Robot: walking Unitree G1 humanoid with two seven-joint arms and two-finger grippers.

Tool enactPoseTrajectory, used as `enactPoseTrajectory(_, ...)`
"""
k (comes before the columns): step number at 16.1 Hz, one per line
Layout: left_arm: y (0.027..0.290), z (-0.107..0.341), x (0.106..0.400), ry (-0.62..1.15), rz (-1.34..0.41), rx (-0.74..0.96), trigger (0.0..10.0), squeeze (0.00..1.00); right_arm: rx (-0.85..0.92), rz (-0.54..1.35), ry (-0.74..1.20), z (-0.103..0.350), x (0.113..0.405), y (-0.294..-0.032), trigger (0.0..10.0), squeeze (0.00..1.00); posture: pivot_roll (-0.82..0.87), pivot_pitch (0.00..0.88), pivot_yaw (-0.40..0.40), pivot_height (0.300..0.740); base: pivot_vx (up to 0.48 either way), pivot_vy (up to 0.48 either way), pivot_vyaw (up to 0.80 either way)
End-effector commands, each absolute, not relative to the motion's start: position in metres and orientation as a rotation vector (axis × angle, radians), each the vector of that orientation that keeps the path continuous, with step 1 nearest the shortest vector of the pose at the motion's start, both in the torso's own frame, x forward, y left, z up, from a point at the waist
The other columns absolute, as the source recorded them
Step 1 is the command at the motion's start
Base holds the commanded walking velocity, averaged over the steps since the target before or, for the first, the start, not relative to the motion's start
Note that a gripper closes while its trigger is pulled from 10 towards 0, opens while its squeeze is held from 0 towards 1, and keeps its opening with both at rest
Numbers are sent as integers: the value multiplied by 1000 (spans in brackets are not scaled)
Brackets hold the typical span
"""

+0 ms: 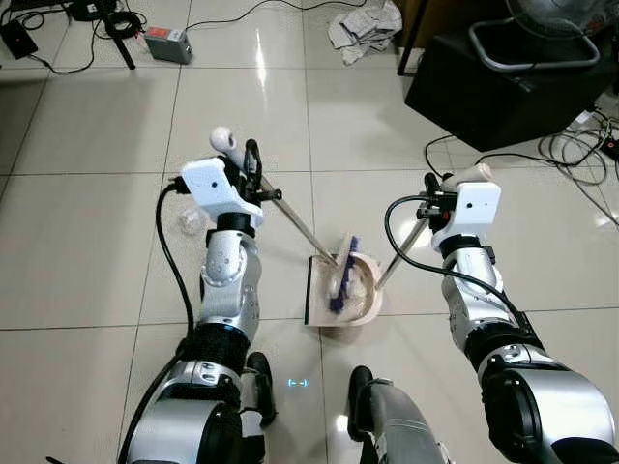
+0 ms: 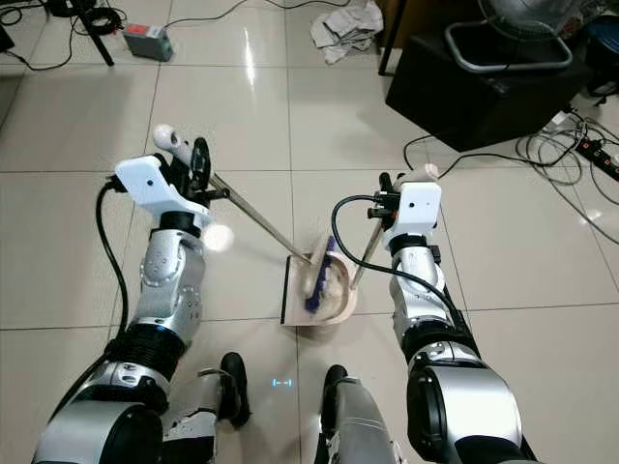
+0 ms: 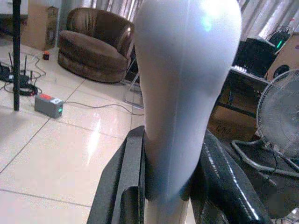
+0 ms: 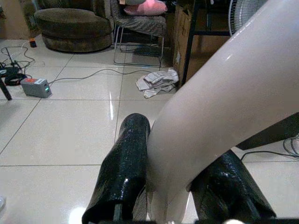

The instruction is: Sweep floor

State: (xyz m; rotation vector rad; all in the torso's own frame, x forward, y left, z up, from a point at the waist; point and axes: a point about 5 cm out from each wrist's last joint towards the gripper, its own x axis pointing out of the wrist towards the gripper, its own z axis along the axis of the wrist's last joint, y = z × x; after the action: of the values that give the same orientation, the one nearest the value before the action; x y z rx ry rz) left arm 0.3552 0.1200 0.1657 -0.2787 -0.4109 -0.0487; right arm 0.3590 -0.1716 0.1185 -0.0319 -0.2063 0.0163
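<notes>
Black fingers (image 3: 219, 182) of the left gripper (image 1: 253, 166) clench the pale grip of the broom handle (image 3: 187, 84); its thin rod slants down to the blue-bristled broom head (image 1: 340, 280), which lies inside the dustpan (image 1: 340, 292) on the tiled floor (image 1: 116, 242) just ahead of the robot's feet. Opposite, the right gripper (image 1: 432, 188) is clamped on the dustpan handle (image 4: 219, 121), whose rod runs down to the pan's right side.

To do this step well, I judge the pan's front lip should stay flat on the tile while the bristles draw dirt inward with short strokes.

Open tile spreads ahead and to the left. Cables (image 1: 571, 155) and a black box (image 1: 503, 82) crowd the right; crumpled paper (image 1: 366, 29) lies farther ahead, near the black box.
</notes>
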Motion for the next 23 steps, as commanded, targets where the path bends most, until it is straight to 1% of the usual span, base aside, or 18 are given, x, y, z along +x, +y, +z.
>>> enactPoseTrajectory(1, 120, 175, 354, -459, -67, -273, 10000, 0, -47, 23, -151, 105, 353, -172, 10000, 0, 68, 274, -32, 740, 0, 0, 0)
enactPoseTrajectory(2, 123, 176, 353, -463, -71, -262, 10000, 0, -46, 22, -152, 105, 353, -172, 10000, 0, 69, 269, -32, 740, 0, 0, 0)
enactPoseTrajectory(5, 147, 195, 349, -537, -110, -175, 10000, 0, -33, 11, -157, 107, 355, -173, 10000, 0, 87, 239, -36, 740, 0, 0, 0)
enactPoseTrajectory(7, 165, 203, 346, -567, -105, -79, 10000, 0, -23, 2, -159, 108, 355, -175, 10000, 0, 94, 229, -41, 740, 0, 0, 0)
enactPoseTrajectory(8, 174, 203, 346, -564, -92, 1, 10000, 0, -23, 1, -160, 107, 354, -175, 10000, 0, 94, 229, -41, 740, 0, 0, 0)
enactPoseTrajectory(10, 201, 195, 345, -510, -34, 184, 10000, 0, -21, -2, -160, 106, 353, -176, 10000, 0, 92, 219, -44, 740, 0, 0, 0)
enactPoseTrajectory(11, 203, 194, 345, -504, -36, 203, 10000, 0, -21, -2, -160, 106, 353, -177, 10000, 0, 92, 219, -44, 740, 0, 0, 0)
enactPoseTrajectory(12, 211, 185, 345, -462, -17, 225, 10000, 0, -21, -4, -157, 104, 352, -177, 10000, 0, 89, 218, -44, 740, 0, 0, 0)
enactPoseTrajectory(14, 218, 171, 346, -398, -1, 227, 10000, 0, -23, -5, -151, 103, 351, -177, 10000, 0, 84, 220, -45, 740, 0, 0, 0)
enactPoseTrajectory(17, 221, 153, 348, -325, 26, 215, 10000, 0, -24, -2, -147, 101, 350, -176, 10000, 0, 75, 230, -47, 740, 0, 0, 0)
enactPoseTrajectory(19, 219, 148, 349, -311, 37, 188, 10000, 0, -22, -2, -146, 101, 350, -175, 10000, 0, 70, 233, -47, 740, 0, 0, 0)
enactPoseTrajectory(20, 215, 148, 352, -314, 53, 128, 10000, 0, -23, -3, -143, 100, 350, -175, 10000, 0, 68, 236, -46, 740, 0, 0, 0)
enactPoseTrajectory(23, 209, 150, 357, -313, 50, 109, 10000, 0, -24, -4, -135, 100, 351, -174, 10000, 0, 66, 235, -43, 740, 0, 0, 0)
